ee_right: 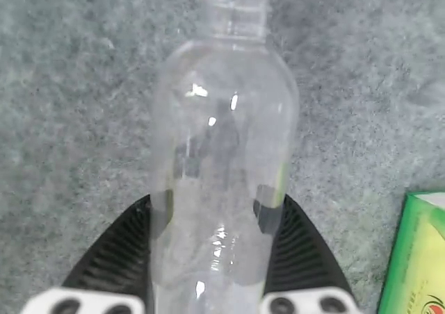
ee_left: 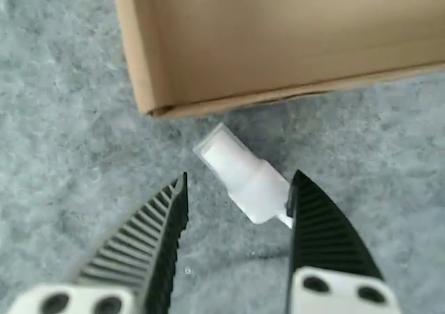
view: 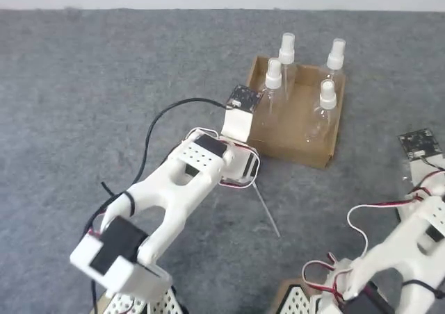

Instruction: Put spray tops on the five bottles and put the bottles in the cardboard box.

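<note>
As right pincer (ee_right: 217, 206) clamps bottle (ee_right: 222, 119), left pincer (ee_left: 240, 177) straddles spray top (ee_left: 236, 168).

Four capped bottles (view: 273, 85), one uncapped bottle (ee_right: 222, 154), one spray top (ee_left: 243, 175), one cardboard box (view: 299, 151), perhaps one green carton (ee_right: 417, 258).

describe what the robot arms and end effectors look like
Both arms are white plastic shells with black motors. The left arm trails a black cable; the right arm carries red-and-white wires. The left end effector and right end effector have black ribbed fingers on white bases.
</note>
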`<state>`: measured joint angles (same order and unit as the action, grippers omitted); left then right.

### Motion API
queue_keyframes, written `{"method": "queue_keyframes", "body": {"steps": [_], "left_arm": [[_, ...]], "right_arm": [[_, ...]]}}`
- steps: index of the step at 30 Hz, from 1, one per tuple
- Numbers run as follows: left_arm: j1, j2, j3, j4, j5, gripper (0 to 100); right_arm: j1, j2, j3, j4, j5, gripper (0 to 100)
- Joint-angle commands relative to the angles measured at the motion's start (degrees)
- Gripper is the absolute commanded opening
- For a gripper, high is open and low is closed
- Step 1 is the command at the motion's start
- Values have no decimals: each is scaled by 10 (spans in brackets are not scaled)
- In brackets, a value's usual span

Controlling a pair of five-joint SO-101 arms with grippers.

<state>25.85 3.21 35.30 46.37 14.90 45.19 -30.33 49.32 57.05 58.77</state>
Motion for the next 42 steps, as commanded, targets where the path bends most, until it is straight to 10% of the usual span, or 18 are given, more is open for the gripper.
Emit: {"method": "queue_keyframes", "body": {"steps": [1,26,42], "left_arm": [[-3,2,-24,-16,29,205],[-243,-54,3,89,-164,156],[-244,-167,-22,196,-78,198]], "right_arm": [[8,-20,-4,-12,10,6],[5,-20,-4,-12,10,6],[5,-26,-4,-12,10,6]]}}
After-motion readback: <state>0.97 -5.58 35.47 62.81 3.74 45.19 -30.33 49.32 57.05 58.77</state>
